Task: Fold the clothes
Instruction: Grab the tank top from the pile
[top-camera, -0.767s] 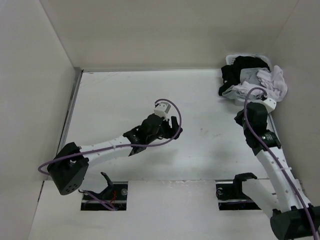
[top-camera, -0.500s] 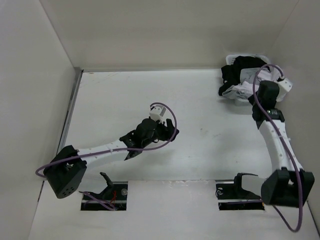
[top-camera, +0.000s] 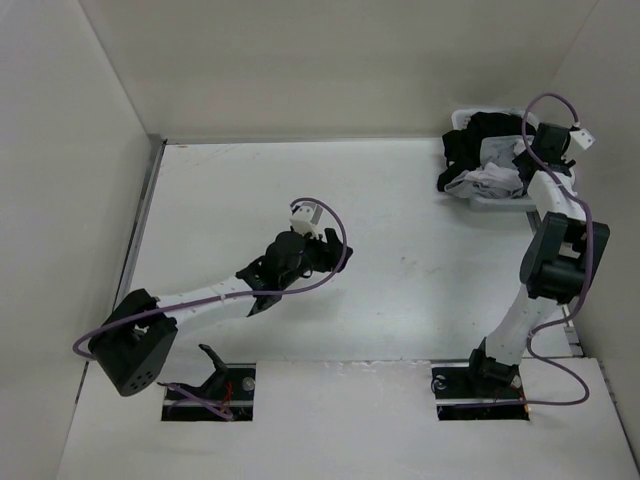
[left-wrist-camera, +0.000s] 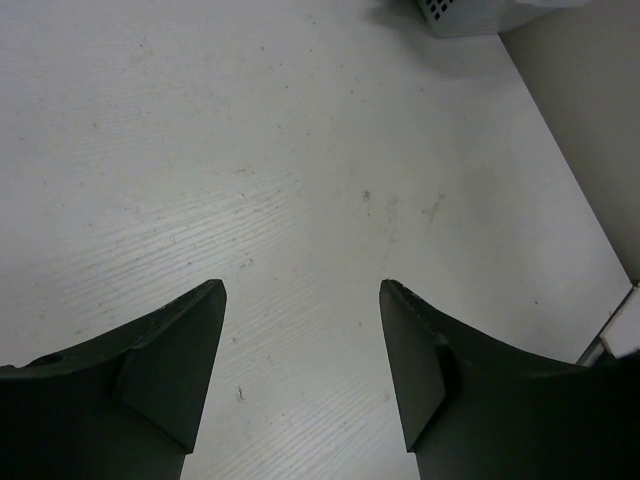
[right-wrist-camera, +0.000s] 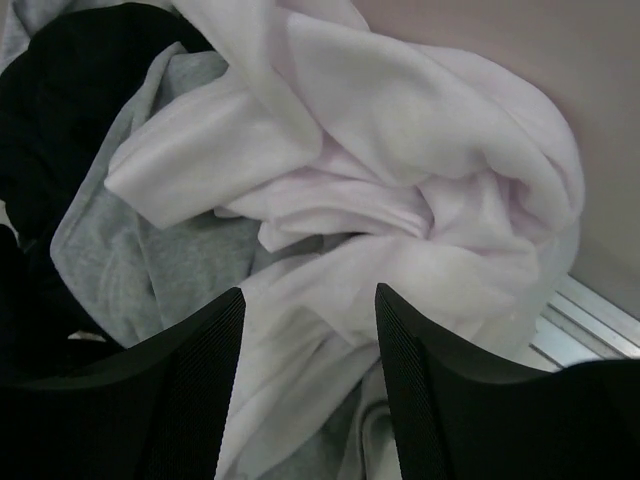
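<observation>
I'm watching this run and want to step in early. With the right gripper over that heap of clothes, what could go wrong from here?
1. The white top lies bunched with the grey garment and black garment, so the open right gripper may pinch two layers and drag the wrong one out.
2. The heap sits in a basket beside the wall; a deep reach might strike either.

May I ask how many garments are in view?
3, heaped together, seen from the right wrist: white top on the right, light grey garment lower left, black garment upper left; more may be hidden.
</observation>
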